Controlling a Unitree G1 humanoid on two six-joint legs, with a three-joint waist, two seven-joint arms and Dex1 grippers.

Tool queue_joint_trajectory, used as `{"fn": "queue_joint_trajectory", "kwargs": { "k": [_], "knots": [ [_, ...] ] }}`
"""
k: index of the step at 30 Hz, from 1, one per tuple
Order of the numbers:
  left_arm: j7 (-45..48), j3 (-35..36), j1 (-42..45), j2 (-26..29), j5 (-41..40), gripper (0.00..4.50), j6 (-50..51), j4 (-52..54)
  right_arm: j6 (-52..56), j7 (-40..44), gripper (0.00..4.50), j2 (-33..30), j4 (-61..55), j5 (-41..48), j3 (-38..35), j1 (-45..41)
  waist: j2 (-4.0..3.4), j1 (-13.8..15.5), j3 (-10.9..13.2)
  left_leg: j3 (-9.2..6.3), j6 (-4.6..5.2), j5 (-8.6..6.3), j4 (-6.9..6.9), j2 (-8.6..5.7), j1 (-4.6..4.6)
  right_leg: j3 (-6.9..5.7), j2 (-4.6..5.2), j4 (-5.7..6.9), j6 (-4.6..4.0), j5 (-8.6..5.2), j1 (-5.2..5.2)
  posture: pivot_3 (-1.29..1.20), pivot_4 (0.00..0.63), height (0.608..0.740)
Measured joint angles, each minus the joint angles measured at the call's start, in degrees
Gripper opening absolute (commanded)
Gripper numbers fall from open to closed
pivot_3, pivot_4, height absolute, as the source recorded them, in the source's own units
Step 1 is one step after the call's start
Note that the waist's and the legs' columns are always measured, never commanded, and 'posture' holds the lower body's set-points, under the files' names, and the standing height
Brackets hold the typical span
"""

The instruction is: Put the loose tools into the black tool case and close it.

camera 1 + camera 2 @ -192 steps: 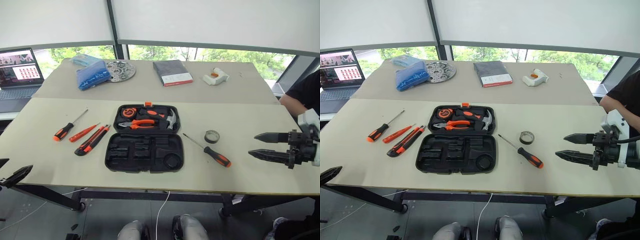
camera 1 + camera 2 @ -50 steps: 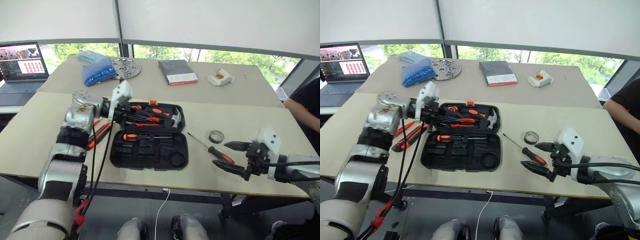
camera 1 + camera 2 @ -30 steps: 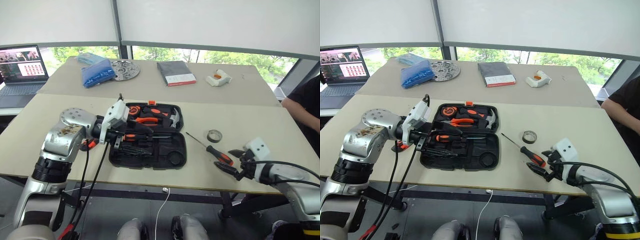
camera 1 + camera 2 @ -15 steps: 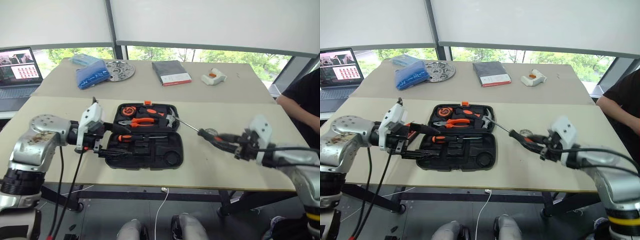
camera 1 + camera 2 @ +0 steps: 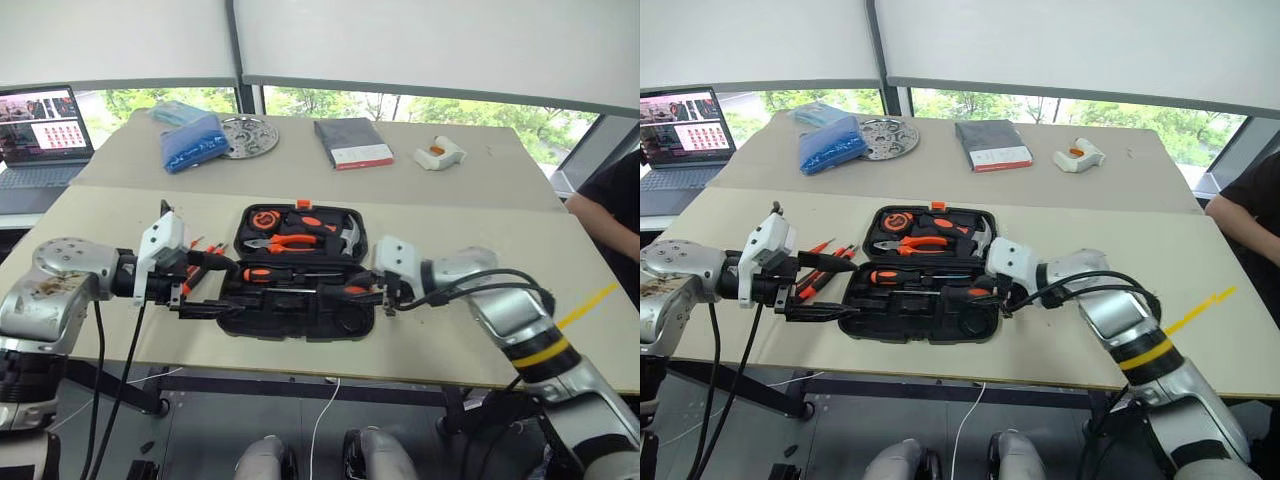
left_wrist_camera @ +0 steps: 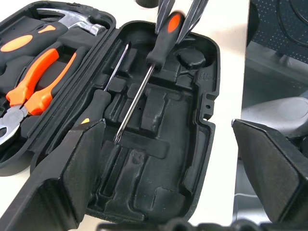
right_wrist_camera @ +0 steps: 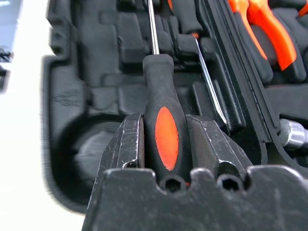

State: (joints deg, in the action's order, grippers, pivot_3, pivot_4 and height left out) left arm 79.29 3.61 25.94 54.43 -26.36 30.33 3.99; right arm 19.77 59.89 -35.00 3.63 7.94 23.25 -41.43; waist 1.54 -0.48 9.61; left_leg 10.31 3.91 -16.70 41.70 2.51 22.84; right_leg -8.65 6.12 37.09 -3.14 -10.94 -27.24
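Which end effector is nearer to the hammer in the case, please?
The right end effector: it holds a screwdriver over the case's near half, just below the hammer. The left end effector hovers open at the case's far-left edge.

Two black-and-orange screwdrivers [image 6: 144,77] in one open tool case [image 5: 355,325], plus one pliers [image 5: 285,240] and one hammer [image 5: 348,238].

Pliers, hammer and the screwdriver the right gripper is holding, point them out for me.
Pliers [image 5: 292,241]: left eye view, on an orange handle.
Hammer [image 5: 349,236]: left eye view, on its metal head.
Screwdriver [image 7: 166,132]: right wrist view, on the handle's orange inlay.
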Motion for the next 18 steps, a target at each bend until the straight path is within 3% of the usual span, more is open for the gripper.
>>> {"fn": "queue_joint_trajectory", "kwargs": {
  "k": [7, 9, 10, 15, 18],
  "knots": [
    [-1.2, 0.0, -0.3, 0.2, -0.7, 4.50, 0.0, 1.1, -3.2, 0.0, 1.00, 3.2, 4.6, -3.3, 0.2, -1.6, -0.01, -0.3, 0.0, 0.00, -0.06, 0.03, 0.00, 0.02, -0.04, 0.02, -0.02, 0.06, -0.01, 0.00, 0.01, 0.00, 0.150, 0.718],
    [-1.4, 0.0, -0.3, 0.2, -0.7, 4.50, 0.0, 1.4, -3.2, 0.1, 2.01, 3.5, 4.8, -3.4, 0.1, -1.6, -0.01, -0.4, 0.0, 0.00, -0.06, 0.04, 0.00, 0.03, -0.05, 0.02, -0.02, 0.06, -0.01, 0.00, 0.01, 0.00, 0.150, 0.718],
    [-1.5, 0.0, -0.3, 0.2, -0.7, 4.50, 0.0, 1.5, -3.2, 0.1, 2.13, 3.7, 4.9, -3.5, 0.1, -1.6, -0.01, -0.4, 0.0, 0.00, -0.06, 0.04, 0.00, 0.03, -0.05, 0.02, -0.02, 0.06, -0.01, 0.00, 0.01, 0.00, 0.150, 0.718],
    [-1.7, 0.0, -0.2, 0.2, -0.7, 4.50, 0.0, 1.5, -0.4, -0.4, 3.80, 6.2, 4.4, -2.5, -1.8, -1.7, -0.01, -0.4, 0.0, 0.00, -0.07, 0.04, 0.00, 0.03, -0.04, 0.02, -0.04, 0.06, -0.01, 0.00, 0.00, 0.00, 0.150, 0.718],
    [-1.7, 0.0, 0.2, 0.2, -0.7, 4.50, -0.1, 1.2, 2.2, -0.9, 3.45, 7.8, 3.4, -1.9, -3.0, -2.2, -0.01, -0.4, 0.0, 0.00, -0.07, 0.04, 0.00, 0.03, -0.04, 0.02, -0.04, 0.06, -0.01, 0.00, 0.00, 0.00, 0.150, 0.718]
  ]
}}
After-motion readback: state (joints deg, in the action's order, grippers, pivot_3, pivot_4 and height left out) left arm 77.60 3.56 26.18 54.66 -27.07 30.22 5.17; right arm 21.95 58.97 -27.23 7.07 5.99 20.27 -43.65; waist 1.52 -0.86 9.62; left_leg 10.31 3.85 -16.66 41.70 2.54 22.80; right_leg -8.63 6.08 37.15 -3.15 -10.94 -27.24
